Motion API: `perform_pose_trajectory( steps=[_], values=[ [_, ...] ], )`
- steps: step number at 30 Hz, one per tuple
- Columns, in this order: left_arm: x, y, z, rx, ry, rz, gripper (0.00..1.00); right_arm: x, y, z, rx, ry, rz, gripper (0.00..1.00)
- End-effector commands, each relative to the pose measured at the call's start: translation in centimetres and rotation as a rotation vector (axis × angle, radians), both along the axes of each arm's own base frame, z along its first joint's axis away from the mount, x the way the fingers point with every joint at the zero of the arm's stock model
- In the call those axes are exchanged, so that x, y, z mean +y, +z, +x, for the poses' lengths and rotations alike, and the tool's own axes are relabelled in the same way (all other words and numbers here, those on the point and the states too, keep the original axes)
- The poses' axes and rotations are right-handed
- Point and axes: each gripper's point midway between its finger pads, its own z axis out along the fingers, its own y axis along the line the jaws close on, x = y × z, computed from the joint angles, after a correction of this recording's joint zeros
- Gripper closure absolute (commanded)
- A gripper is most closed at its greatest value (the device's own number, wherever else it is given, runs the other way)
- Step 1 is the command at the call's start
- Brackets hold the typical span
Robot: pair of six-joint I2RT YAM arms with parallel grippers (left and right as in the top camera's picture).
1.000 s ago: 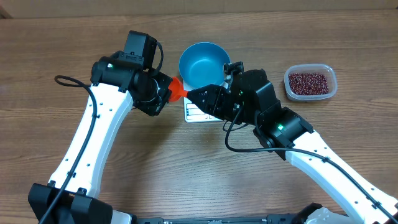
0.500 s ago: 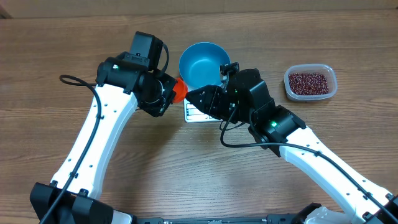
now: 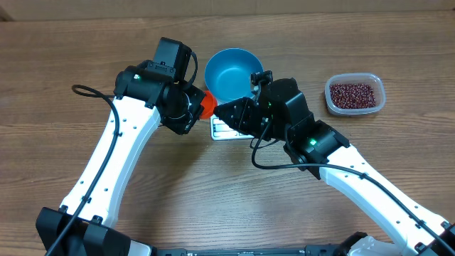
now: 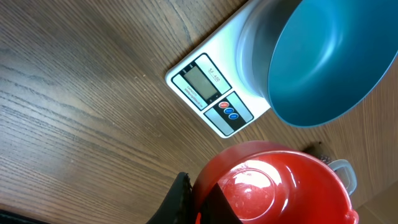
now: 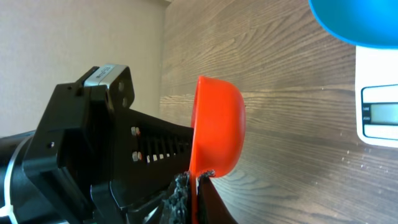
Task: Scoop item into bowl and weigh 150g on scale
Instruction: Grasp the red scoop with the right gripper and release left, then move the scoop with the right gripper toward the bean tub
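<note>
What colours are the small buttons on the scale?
One red, two blue: the buttons on the scale show best in the left wrist view.

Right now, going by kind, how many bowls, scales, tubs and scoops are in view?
Bowls: 1, the blue bowl, sitting on the scale
Scales: 1, the white scale
Tubs: 1, the clear tub holding the beans
Scoops: 1, the red scoop
Total: 4
</note>
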Motion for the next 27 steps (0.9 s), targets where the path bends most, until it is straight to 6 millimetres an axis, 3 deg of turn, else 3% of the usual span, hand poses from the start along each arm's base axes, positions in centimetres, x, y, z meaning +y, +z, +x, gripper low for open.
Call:
perform_pose_trajectory(
  steps=[1, 8, 15, 22, 27],
  values=[
    [-0.1, -0.3, -0.1, 0.006, -0.013, 0.010, 0.95, 0.1, 0.9, 0.4, -0.026, -0.014, 0.002, 0.96],
    [0.3, -0.2, 0.5, -0.031, -0.047, 0.040, 0.84, -0.4, 0.8, 0.8, -0.029, -0.025, -0.003, 0.96],
    [1.4, 0.7, 3.4, -0.188, -0.203, 0.087, 0.69, -2.4, -0.2, 1.8, -0.019, -0.047, -0.047, 0.96],
    [-0.3, 3.8, 5.7, -0.421, -0.513, 0.043, 0.50, -4.9, -1.4, 1.8, -0.024, -0.041, -0.138, 0.96],
    [-0.5, 5.1, 6.5, -0.500, -0.591, 0.063, 0.43, -7.3, -1.5, 0.3, -0.009, -0.037, -0.205, 0.96]
  ],
)
